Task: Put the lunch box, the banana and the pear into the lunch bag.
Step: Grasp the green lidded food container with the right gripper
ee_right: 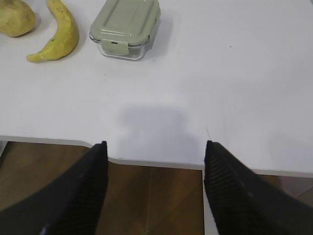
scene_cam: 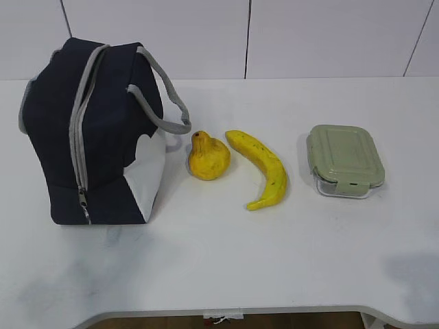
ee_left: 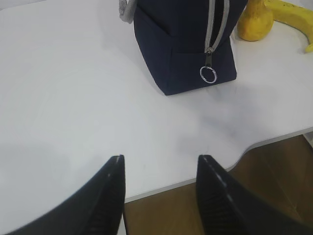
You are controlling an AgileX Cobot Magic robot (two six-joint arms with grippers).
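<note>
The navy lunch bag (scene_cam: 89, 137) stands at the left of the table, its grey zipper open, with the ring pull (ee_left: 208, 74) low on the near end. The pear (scene_cam: 208, 158) sits just right of it, then the banana (scene_cam: 264, 169), then the green-lidded lunch box (scene_cam: 344, 160). The bag (ee_left: 186, 44), pear (ee_left: 255, 22) and banana (ee_left: 296, 17) show in the left wrist view; the lunch box (ee_right: 126, 27), banana (ee_right: 57, 34) and pear (ee_right: 15, 18) show in the right wrist view. My left gripper (ee_left: 160, 157) and right gripper (ee_right: 155, 143) are open and empty over the table's front edge.
The white table (scene_cam: 226, 253) has a curved cut-out in its front edge (ee_left: 254, 144), with brown floor below. A white panelled wall (scene_cam: 274, 34) stands behind. Neither arm shows in the exterior view.
</note>
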